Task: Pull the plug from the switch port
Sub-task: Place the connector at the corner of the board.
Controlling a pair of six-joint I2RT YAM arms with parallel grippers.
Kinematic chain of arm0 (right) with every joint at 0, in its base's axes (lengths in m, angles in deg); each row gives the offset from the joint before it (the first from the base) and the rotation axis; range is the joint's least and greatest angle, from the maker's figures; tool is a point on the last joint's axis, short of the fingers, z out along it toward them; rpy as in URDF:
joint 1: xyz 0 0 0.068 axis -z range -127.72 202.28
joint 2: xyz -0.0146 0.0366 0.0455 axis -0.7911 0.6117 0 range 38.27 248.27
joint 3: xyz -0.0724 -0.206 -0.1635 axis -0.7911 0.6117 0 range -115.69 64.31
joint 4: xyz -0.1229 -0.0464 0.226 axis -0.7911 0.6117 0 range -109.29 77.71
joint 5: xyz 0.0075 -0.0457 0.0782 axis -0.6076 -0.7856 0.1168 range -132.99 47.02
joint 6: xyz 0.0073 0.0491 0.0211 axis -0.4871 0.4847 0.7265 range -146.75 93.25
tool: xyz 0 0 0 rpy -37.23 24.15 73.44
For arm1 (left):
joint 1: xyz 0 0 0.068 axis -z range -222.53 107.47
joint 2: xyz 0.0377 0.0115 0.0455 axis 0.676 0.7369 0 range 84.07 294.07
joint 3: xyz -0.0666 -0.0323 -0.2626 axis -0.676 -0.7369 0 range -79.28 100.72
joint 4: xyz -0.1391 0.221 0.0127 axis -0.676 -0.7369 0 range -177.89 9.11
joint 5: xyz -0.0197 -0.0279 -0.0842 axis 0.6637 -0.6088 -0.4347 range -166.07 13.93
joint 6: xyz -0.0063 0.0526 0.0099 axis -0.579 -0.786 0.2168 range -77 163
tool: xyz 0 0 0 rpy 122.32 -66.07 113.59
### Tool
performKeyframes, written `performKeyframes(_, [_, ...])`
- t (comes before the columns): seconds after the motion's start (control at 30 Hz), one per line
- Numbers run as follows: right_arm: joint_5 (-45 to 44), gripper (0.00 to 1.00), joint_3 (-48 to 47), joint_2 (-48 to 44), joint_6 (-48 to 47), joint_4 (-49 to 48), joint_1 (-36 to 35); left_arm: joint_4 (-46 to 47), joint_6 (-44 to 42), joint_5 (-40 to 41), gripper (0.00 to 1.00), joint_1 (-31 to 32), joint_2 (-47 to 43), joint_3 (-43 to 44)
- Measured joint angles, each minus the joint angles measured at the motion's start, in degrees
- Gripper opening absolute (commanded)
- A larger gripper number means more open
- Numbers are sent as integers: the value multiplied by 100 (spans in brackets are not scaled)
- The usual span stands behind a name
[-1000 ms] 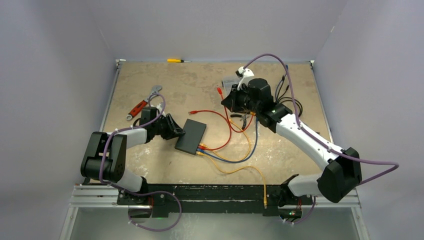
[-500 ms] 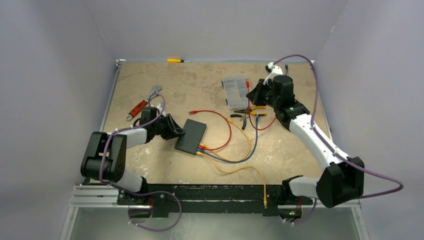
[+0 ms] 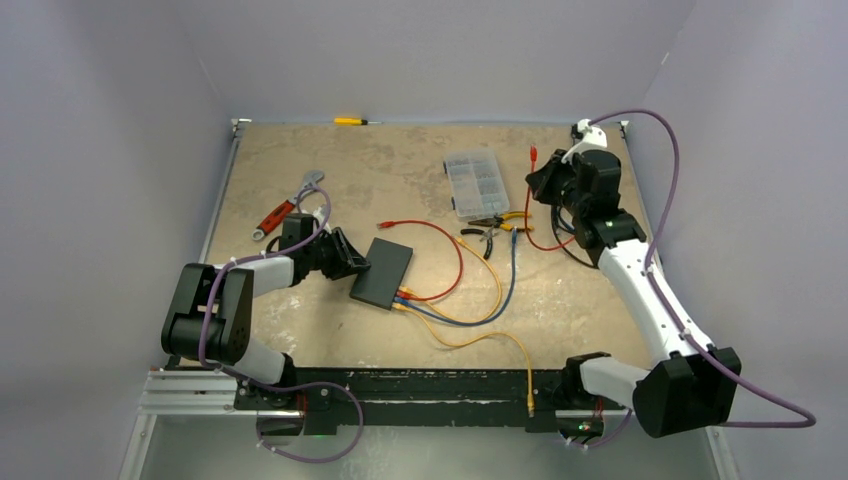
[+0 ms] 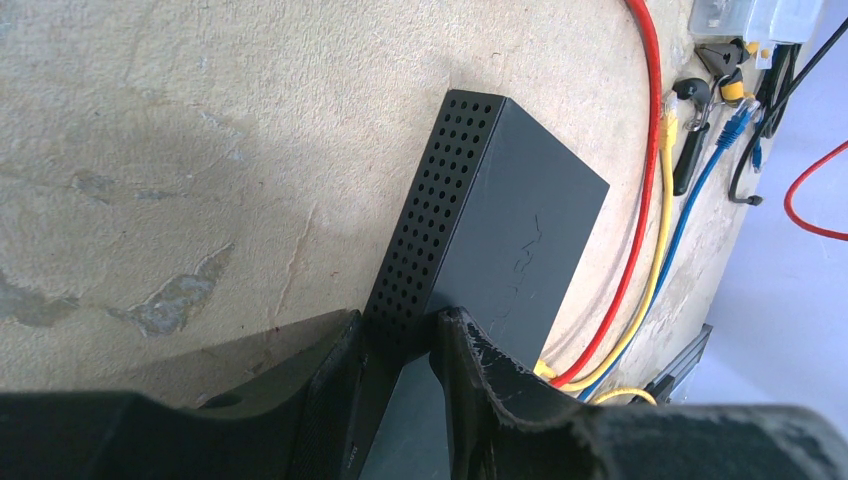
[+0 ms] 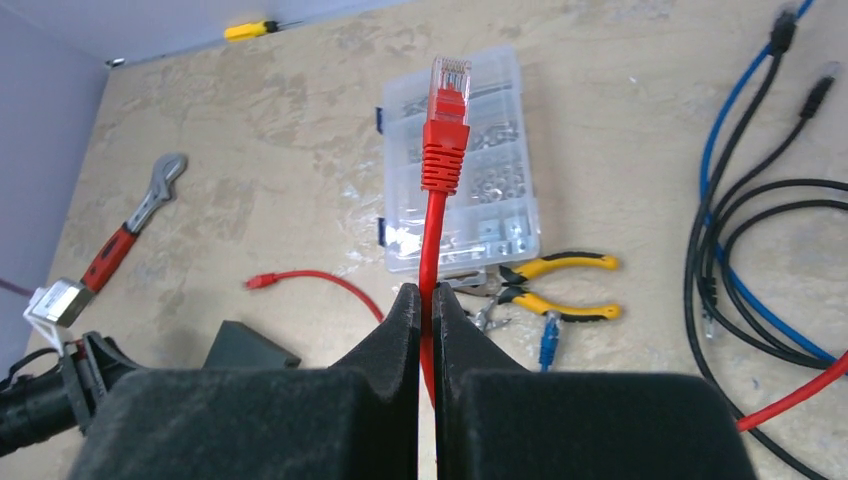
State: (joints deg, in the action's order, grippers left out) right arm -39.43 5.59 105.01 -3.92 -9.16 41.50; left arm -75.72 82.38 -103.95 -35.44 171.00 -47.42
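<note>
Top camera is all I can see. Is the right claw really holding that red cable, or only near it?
Observer: It's holding it. The right wrist view shows the right claw shut on the red cable just below its plug, which points up, clear of any port.
Operator: And the left claw, where is it gripping?
Observer: The left wrist view shows the left claw pinching the switch midway along one long edge, with one finger against the side with the vent holes and the other on the flat top.
</note>
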Motion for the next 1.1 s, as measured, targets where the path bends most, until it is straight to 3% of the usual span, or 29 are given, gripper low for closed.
performKeyframes(0.7, [380, 0, 341, 352, 162, -15, 1692, 57, 2, -7, 34, -7, 0, -33])
performKeyframes(1.1, [1095, 0, 417, 1283, 413, -540, 2046, 120, 2, -42, 34, -22, 7, -61])
